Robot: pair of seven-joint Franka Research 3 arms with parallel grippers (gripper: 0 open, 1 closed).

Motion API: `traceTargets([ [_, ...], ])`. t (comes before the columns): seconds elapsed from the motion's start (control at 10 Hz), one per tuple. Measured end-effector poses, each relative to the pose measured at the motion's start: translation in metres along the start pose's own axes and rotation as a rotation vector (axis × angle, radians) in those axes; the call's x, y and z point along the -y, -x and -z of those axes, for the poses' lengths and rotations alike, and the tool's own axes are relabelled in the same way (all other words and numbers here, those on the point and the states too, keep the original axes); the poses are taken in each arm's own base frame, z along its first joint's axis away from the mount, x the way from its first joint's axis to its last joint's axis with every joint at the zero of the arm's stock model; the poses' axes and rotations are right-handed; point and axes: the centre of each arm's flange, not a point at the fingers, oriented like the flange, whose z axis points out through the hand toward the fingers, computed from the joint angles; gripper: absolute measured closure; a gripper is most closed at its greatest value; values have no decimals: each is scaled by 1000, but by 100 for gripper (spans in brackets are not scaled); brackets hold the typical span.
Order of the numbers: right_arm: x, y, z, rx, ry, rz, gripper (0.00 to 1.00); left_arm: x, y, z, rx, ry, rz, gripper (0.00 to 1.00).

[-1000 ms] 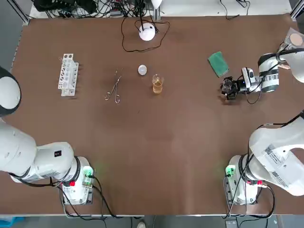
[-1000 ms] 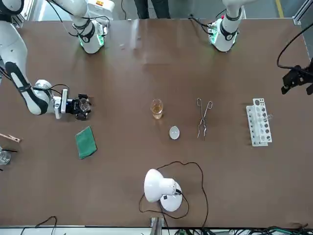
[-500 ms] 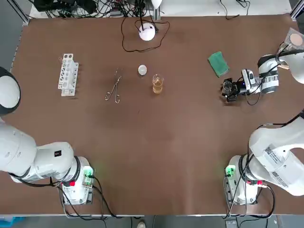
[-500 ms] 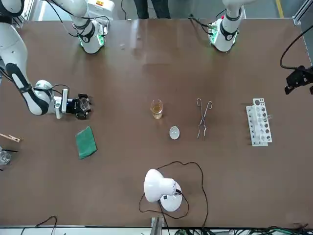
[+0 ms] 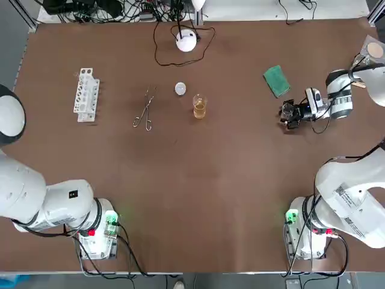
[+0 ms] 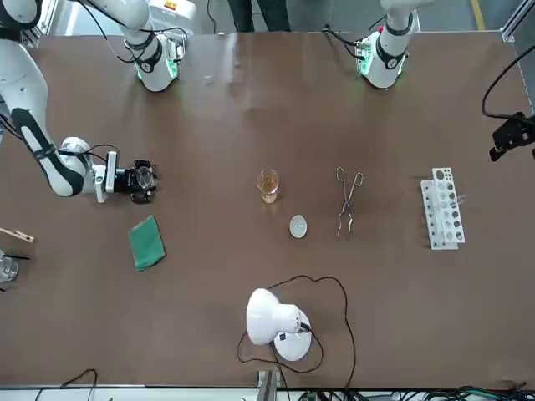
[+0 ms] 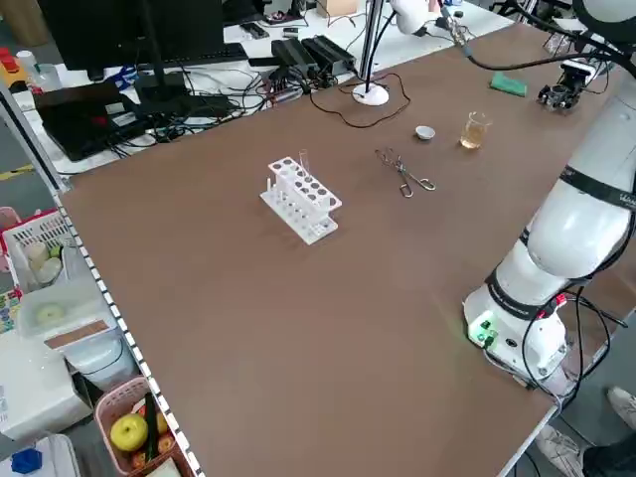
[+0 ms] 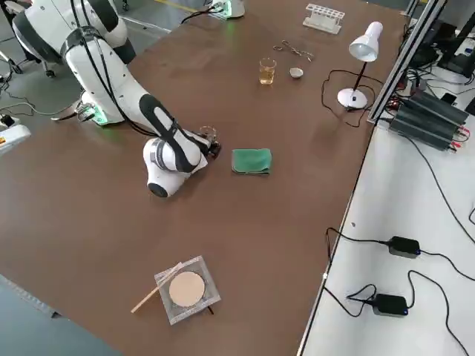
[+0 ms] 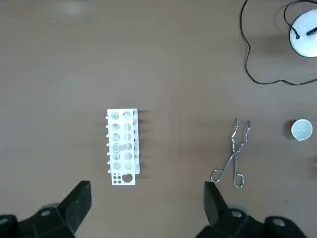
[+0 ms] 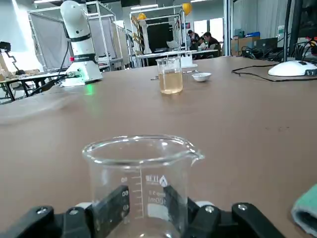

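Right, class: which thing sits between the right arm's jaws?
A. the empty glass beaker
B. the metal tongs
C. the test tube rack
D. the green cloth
A: the right wrist view shows the empty glass beaker between that arm's jaws, while the green cloth lies apart beside it.

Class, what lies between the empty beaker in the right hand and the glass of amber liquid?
Only bare table between empty beaker and amber glass, in the top view.

A white test tube rack point(image 5: 86, 94) stood well apart from the metal tongs point(image 5: 144, 110). A small white dish point(image 5: 180, 89) lay near a beaker of amber liquid point(image 5: 200, 106). A white desk lamp point(image 5: 186, 41) stood at the far edge, and a green cloth point(image 5: 277, 80) lay toward the right side.
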Motion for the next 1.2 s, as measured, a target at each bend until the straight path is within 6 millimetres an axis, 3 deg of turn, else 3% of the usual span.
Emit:
traceTargets([
  [0.4,0,0,0,0,0,0,50,0,-2,-6,13,2,-2,0],
  [0.9,0,0,0,0,0,1,47,-30,-10,-31,70,18,-57,0],
  [1.2,-1,0,0,0,0,4,27,-26,-10,-26,61,17,-50,0],
])
